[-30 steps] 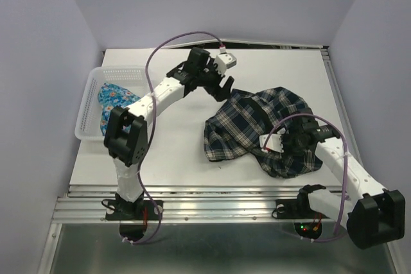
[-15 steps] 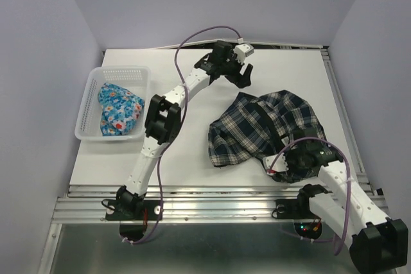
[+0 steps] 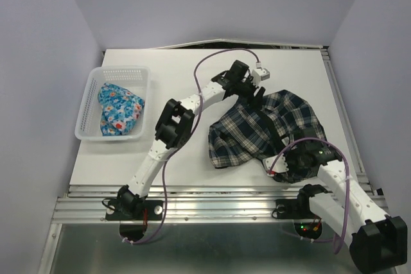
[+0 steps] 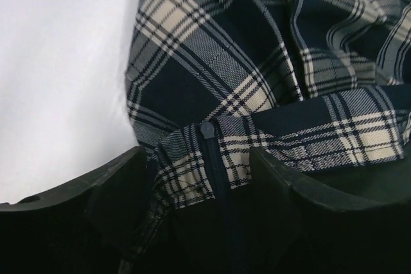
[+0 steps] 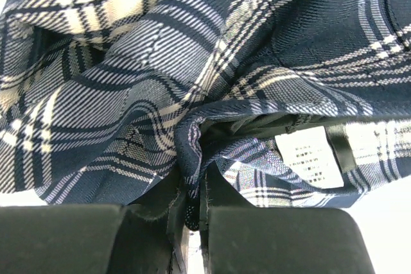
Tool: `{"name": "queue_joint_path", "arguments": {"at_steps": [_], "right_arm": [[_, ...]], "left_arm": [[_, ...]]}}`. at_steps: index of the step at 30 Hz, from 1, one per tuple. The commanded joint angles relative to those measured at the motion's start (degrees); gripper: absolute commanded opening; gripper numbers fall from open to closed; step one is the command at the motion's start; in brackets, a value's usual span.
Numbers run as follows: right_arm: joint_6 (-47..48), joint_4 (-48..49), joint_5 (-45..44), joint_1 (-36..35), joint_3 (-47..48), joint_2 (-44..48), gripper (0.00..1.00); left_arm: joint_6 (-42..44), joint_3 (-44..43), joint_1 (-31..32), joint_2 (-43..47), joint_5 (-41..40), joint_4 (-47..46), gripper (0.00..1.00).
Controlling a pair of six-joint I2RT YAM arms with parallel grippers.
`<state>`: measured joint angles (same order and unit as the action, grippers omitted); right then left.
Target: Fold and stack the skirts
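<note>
Jaws (left) astride half-hidden plaid skirt (image 4: 205,81)

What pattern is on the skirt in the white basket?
Bright blue floral skirt, red and white flowers; top external view shows it best.

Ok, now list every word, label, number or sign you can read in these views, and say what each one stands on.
White care label inside the plaid skirt, right wrist view: several lines of print, too small and blurred to read.
Nothing else: no readable words, brands, numbers or signs in the top, left wrist or right wrist views.
</note>
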<state>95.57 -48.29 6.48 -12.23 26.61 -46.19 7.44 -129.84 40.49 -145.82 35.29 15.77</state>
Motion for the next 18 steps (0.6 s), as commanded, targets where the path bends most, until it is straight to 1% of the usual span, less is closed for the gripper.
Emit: {"name": "queue_joint_path", "arguments": {"at_steps": [1,2,3,6,7,8,9,11,12,13,15,16,18], "right_arm": [[0.2,1.0,-1.8,0.2,0.3,-0.1,0.01],[-0.4,1.0,-1.7,0.2,0.4,-0.2,0.01],[-0.5,1.0,-1.8,0.2,0.5,-0.2,0.01],[-1.0,1.2,-2.3,0.2,0.6,0.1,0.01],[-1.3,1.4,-2.4,0.2,0.7,0.2,0.01],[-2.7,1.6,-2.4,0.2,1.0,0.5,0.01],[-3.5,2.1,-2.4,0.2,1.2,0.4,0.01],[-5.1,3.6,-2.4,0.2,1.9,0.0,0.01],[-7.3,4.1,-2.5,0.2,2.6,-1.4,0.01],[-8.5,4.4,-2.5,0.2,4.3,-2.3,0.01],[-13.5,6.3,-2.0,0.2,6.9,-4.6,0.01],[-15.3,7.8,-1.7,0.2,10.2,-7.1,0.01],[-20.0,8.9,-0.4,0.2,14.1,-9.8,0.01]], "left_arm": [[1.4,2.9,-0.1,1.1,-0.7,2.1,0.65],[1.9,3.6,-0.1,1.4,-1.6,1.8,0.62],[2.0,4.7,-0.2,2.3,-1.5,1.7,0.51],[2.1,5.6,-1.3,4.0,-0.6,2.2,0.27],[2.1,6.0,-1.8,5.9,-0.3,2.2,0.12],[1.9,7.0,-2.9,7.0,-0.8,2.1,0.03],[1.8,7.7,-3.5,8.5,-1.2,1.8,0.0],[1.9,9.8,-4.8,14.0,-2.1,0.1,0.0],[1.9,12.6,-6.2,16.3,-3.2,-0.6,0.0],[2.0,13.6,-7.0,20.6,-3.8,-1.2,0.0],[2.6,14.9,-8.3,24.4,-5.8,-1.6,0.0],[3.1,15.7,-9.5,27.9,-6.3,-1.5,0.0],[4.2,18.0,-10.6,31.5,-9.2,-2.4,0.0]]}}
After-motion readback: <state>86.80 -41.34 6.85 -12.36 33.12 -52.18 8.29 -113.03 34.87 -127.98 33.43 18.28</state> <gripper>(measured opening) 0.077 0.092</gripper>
